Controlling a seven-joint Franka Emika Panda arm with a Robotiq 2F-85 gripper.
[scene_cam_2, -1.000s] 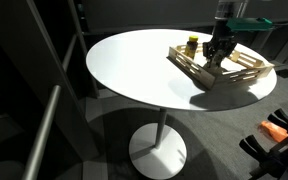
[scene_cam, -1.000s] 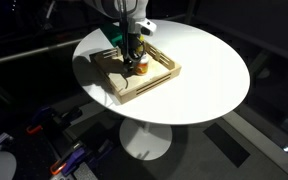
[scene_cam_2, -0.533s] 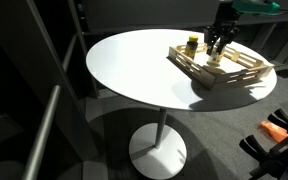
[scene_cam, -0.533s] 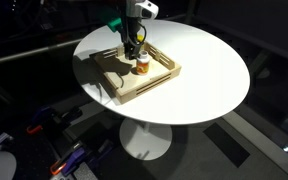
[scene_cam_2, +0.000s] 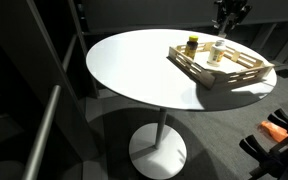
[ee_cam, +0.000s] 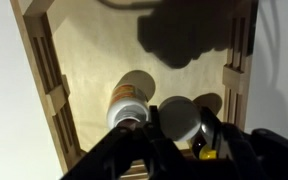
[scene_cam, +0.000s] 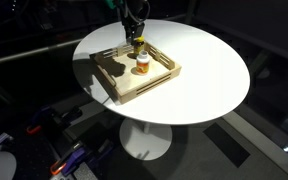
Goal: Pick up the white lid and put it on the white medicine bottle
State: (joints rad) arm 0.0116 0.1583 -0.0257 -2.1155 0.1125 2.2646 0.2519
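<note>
— So, where is the gripper (scene_cam: 134, 24)?

— Up high, over the back part of the tray. In both exterior views it hangs in the air.

— Is it holding something?

— Yes. In the wrist view its two dark fingers (ee_cam: 229, 150) stand apart at the bottom of the picture. There is a round white lid pinched between them.

— And the white lid (scene_cam: 141, 59)?

— It is in the gripper, off the white medicine bottle (scene_cam: 141, 67).

— Where is that bottle?

— It stands up straight inside the wooden tray (scene_cam: 114, 85), below the gripper and well apart from it. The wrist view looks down on the white medicine bottle (ee_cam: 127, 105), and its orange band shows.

— What is next to it?

— A darker bottle (scene_cam: 138, 46) with a yellow cap. It is just beside the white one, also in the tray.

— And the tray?

— It lies on a round white table (scene_cam: 204, 70), toward one side.
</note>
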